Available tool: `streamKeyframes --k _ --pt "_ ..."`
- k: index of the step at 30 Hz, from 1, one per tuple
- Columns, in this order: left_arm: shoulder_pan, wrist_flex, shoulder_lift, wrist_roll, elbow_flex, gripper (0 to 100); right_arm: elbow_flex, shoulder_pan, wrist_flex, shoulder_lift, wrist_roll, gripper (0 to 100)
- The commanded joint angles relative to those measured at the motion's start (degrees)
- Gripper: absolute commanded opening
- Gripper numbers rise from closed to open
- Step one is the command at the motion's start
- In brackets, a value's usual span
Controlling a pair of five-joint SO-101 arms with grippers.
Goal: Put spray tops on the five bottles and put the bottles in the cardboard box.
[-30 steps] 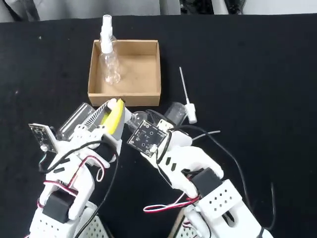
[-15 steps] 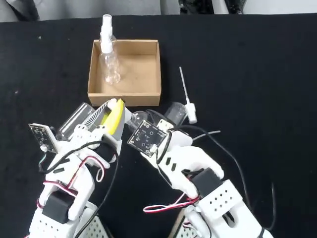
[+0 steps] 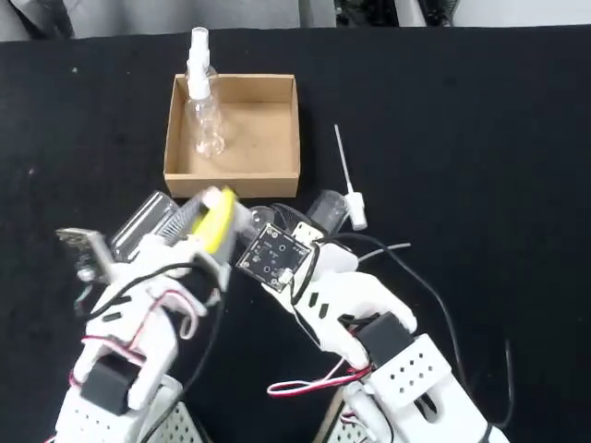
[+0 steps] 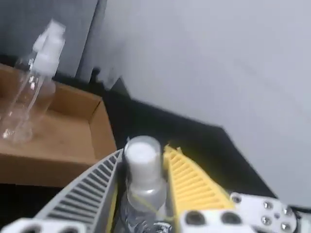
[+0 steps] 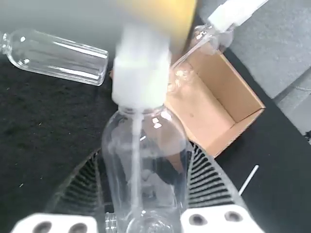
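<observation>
While your right arm keeps still, your left arm has rolled slightly over the last half second: its wrist has tilted and its yellow finger has edged toward the right arm. Furthest left on the black bench (image 3: 480, 111), an uncapped bottle (image 3: 138, 221) lies on its side. Next, your left hand (image 4: 143, 154) is letting go of a white spray top (image 4: 142, 167) between grey and yellow fingers (image 4: 194, 179). That top sits on the neck of a clear bottle (image 5: 146, 141). Your right hand (image 5: 146, 155) clamps the body of this bottle, just in front of the cardboard box (image 3: 231, 177). In the box's far left corner, capped bottles (image 3: 203, 115) already stand. Right of the hands, another open bottle (image 3: 328, 208) and a loose spray top (image 3: 356, 212) wait. The roll reads as the top being twisted home, so boxing this bottle should come next.
</observation>
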Motion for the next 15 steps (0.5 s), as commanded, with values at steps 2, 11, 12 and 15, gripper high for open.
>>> streamKeyframes --k 2,11,12,15 --pt "0.9 8.4 0.1 1.9 -6.3 24 -0.5 -0.4 -2.0 -1.2 0.3 4.6" --pt "0.4 10.6 0.1 2.9 -8.6 24 -0.5 -0.4 -2.0 -1.2 0.3 4.6" --pt "0.4 10.6 0.1 3.0 -8.7 24 -0.5 -0.4 -2.0 -1.2 0.3 4.6" --pt "0.4 10.6 0.0 3.0 -8.7 24 -0.5 -0.4 -2.0 -1.2 0.3 4.6"
